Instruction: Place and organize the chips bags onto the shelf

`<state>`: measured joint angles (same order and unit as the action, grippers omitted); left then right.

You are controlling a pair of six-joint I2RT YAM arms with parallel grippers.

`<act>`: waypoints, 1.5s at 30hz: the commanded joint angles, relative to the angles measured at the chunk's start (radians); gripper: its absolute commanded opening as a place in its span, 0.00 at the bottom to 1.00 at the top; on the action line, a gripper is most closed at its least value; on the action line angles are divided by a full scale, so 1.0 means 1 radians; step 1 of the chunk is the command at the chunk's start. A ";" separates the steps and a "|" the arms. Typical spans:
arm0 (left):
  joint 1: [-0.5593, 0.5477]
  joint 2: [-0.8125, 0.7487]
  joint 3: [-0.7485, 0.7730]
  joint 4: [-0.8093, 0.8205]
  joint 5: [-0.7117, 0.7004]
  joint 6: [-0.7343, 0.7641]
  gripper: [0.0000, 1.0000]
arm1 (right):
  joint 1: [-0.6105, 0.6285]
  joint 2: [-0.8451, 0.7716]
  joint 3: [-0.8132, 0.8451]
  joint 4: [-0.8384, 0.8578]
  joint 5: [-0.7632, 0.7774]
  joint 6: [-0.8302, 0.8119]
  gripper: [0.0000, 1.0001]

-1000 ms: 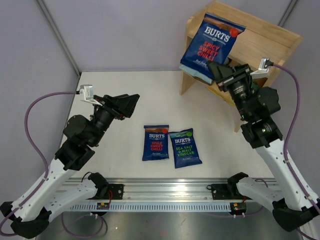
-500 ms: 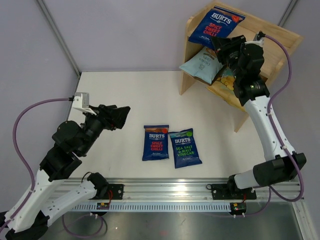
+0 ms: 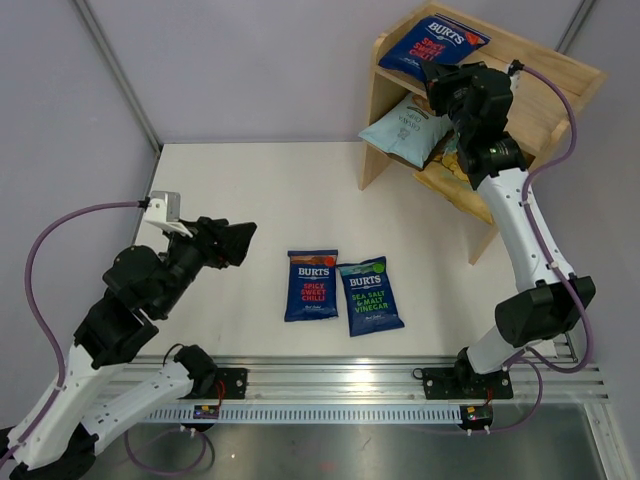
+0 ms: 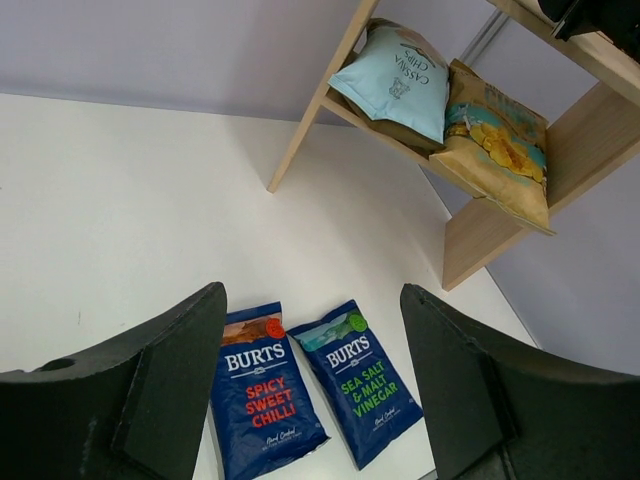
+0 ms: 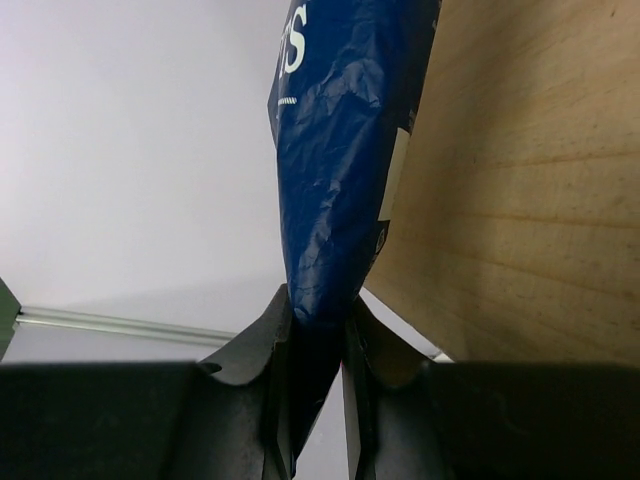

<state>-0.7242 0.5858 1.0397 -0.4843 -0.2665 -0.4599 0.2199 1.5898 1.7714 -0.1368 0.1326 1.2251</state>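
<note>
My right gripper (image 3: 437,78) is shut on the bottom edge of a dark-blue red-lettered Burts bag (image 3: 432,42), which lies tilted over the top tier of the wooden shelf (image 3: 530,95). In the right wrist view the bag (image 5: 350,150) rises from between the fingers, against the wood (image 5: 520,180). A pale-blue bag (image 3: 405,128) and a yellow-and-teal bag (image 4: 497,140) sit on the lower tier. Two Burts bags lie flat on the table, one red-lettered (image 3: 311,285) and one green-lettered (image 3: 369,295). My left gripper (image 3: 235,243) hovers open to their left, holding nothing.
The white table (image 3: 260,190) ends at a metal rail (image 3: 330,385) near the arm bases. Grey walls close in the back and left. The right arm (image 3: 520,220) stretches up in front of the shelf's right half.
The right arm has moved the Burts bag from in front of the shelf onto the top tier and laid it flatter. The left arm has drawn back slightly towards its base.
</note>
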 commanded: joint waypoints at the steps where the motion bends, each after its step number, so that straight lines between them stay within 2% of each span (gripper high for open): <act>1: 0.002 -0.012 0.025 0.013 -0.020 0.024 0.74 | -0.007 0.021 0.065 -0.007 0.082 0.068 0.14; 5: 0.002 -0.021 0.019 0.010 -0.016 0.020 0.74 | -0.008 0.059 0.109 -0.046 0.088 0.083 0.15; 12: 0.002 -0.030 0.022 0.001 -0.016 0.020 0.74 | -0.011 0.095 0.178 -0.119 0.087 0.073 0.25; 13: 0.002 -0.030 0.022 -0.002 -0.016 0.018 0.73 | -0.011 0.091 0.177 -0.124 0.090 0.070 0.31; 16: 0.002 -0.029 0.028 -0.011 -0.020 0.018 0.74 | -0.013 0.085 0.184 -0.147 0.088 0.060 0.37; 20: 0.002 -0.027 0.036 -0.022 -0.017 0.020 0.73 | -0.013 0.088 0.250 -0.251 0.098 0.014 0.63; 23: 0.002 -0.027 0.042 -0.028 -0.016 0.021 0.73 | -0.014 0.102 0.293 -0.319 0.105 -0.041 0.67; 30: 0.002 -0.037 0.054 -0.039 -0.028 0.036 0.73 | -0.027 0.142 0.364 -0.415 0.105 -0.195 0.68; 36: 0.002 -0.014 0.057 -0.027 -0.008 0.043 0.73 | -0.027 0.191 0.465 -0.509 0.105 -0.243 0.69; 40: 0.002 0.002 0.056 -0.017 0.007 0.044 0.73 | -0.027 0.159 0.428 -0.498 0.137 -0.237 0.74; 45: 0.002 0.008 0.060 -0.014 0.024 0.047 0.73 | -0.027 0.122 0.408 -0.532 0.173 -0.282 0.73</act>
<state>-0.7242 0.5846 1.0607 -0.5426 -0.2623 -0.4381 0.2070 1.7504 2.1899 -0.5831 0.2287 1.0157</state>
